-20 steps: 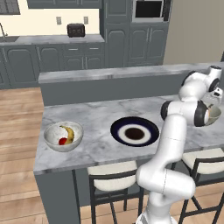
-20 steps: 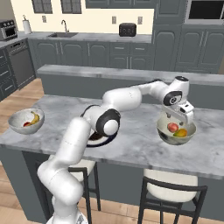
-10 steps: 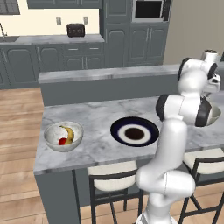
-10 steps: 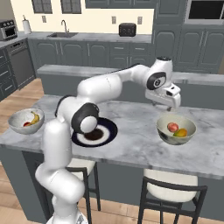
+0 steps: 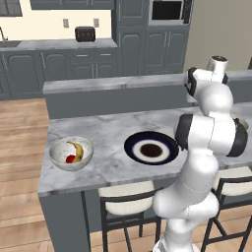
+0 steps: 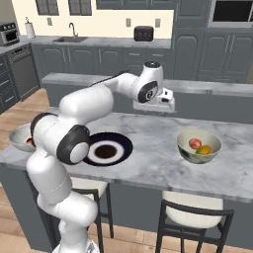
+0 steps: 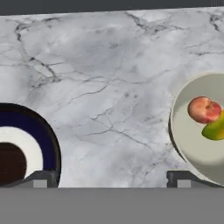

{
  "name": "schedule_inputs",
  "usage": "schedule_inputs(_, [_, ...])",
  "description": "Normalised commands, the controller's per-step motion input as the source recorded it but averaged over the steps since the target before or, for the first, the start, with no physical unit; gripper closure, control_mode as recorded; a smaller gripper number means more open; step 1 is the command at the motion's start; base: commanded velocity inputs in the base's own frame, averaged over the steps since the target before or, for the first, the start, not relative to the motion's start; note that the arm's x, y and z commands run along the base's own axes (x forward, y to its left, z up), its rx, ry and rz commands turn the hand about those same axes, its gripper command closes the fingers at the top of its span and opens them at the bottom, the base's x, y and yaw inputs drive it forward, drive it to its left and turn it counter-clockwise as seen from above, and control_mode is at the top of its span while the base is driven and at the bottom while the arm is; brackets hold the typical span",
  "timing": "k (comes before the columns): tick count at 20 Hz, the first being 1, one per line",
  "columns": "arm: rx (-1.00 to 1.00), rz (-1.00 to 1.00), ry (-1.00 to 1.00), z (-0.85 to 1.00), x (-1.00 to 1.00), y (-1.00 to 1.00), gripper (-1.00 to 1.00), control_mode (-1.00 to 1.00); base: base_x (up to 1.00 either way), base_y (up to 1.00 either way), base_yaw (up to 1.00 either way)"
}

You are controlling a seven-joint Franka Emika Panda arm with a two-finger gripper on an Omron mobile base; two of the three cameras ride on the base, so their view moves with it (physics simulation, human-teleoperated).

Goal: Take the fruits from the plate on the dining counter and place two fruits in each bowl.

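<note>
At the lower left of the left base view, a glossy speckled bowl [image 5: 71, 153] sits on the dining counter [image 5: 108, 128] holding the banana [image 5: 77, 149] and a red round fruit [image 5: 70, 159]; the plate [image 5: 151, 147] lies at centre with nothing on it, partly behind the white arm.

In the right base view, the cream-grey bowl [image 6: 199, 146] stands at right centre holding a pinkish-red fruit [image 6: 195, 144] and a yellow-green one [image 6: 204, 149], well apart from the plate [image 6: 105, 148]. The gripper [image 6: 160, 105] hangs above the counter between them.

In the hand view, both finger tips [image 7: 38, 179] stand wide apart, released and holding nothing, with the plate [image 7: 41, 133] at lower left and the cream-grey bowl [image 7: 192, 146] at right.
</note>
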Motion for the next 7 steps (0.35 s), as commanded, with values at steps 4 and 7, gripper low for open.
schedule_inputs(4, [0.00, 0.51, 0.01, 0.00, 0.12, 1.00, -1.00, -1.00, 0.00, 0.00, 0.00])
schedule_inputs(7, [-0.02, 0.34, 0.13, 0.09, 0.00, 1.00, -1.00, -1.00, 0.00, 0.00, 0.00])
